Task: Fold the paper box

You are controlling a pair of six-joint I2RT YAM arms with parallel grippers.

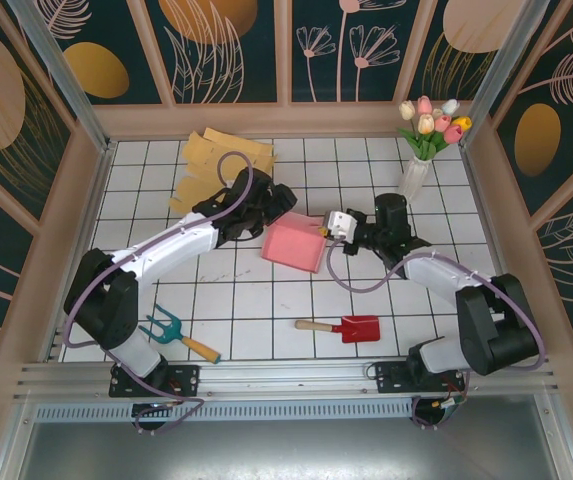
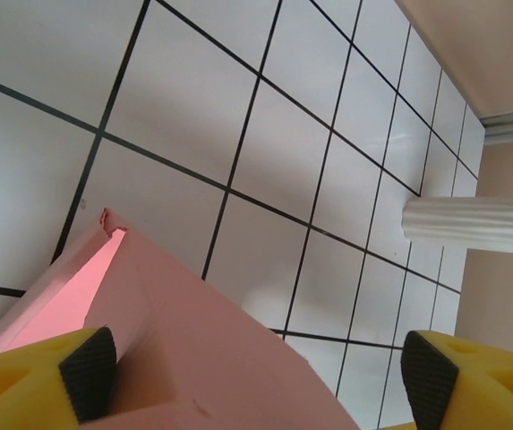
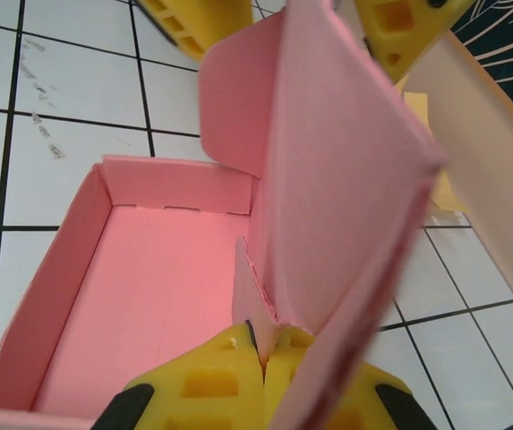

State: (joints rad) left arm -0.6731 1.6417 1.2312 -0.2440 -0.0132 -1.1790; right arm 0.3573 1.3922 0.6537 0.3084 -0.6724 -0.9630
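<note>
1. Location. The paper box [image 1: 294, 247] lies near the middle of the tiled table [image 1: 266, 310], between the 2 arms.

2. Tool state.
- The right gripper [image 3: 260, 358] is closed on a thin wall of the box at its near corner. Its 2 yellow fingers meet on the pink card.
- The left gripper [image 2: 260, 376] stands wide, its jaws on either side of a raised pink panel [image 3: 337, 179]. 1 pad [image 2: 88, 369] sits just beside the card; the other is well apart from it. No grip is made.

3. Work done. The right wrist view shows a flat floor with a left wall and a far wall [image 3: 180, 185] standing upright and meeting at a square corner. The large panel stands roughly vertical along the right side, and a rounded tab [image 3: 229, 98] curls from it near the top. The tray is judged to be largely formed.

4. Work left. The upright panel is not yet lowered or tucked. Folding it over and seating the tab is judged to be the main remaining step, so the task appears to be past its midpoint but not near completion.

5. Limits of view.
- In the top view, the left wrist covers the far edge of the box.
- The right fingers hide the near wall, so its state cannot be told.
- The right edge of the panel is blurred.
- Whether the left pad actually touches the card cannot be told.
- The left wrist view cuts the box off at the bottom edge.
</note>
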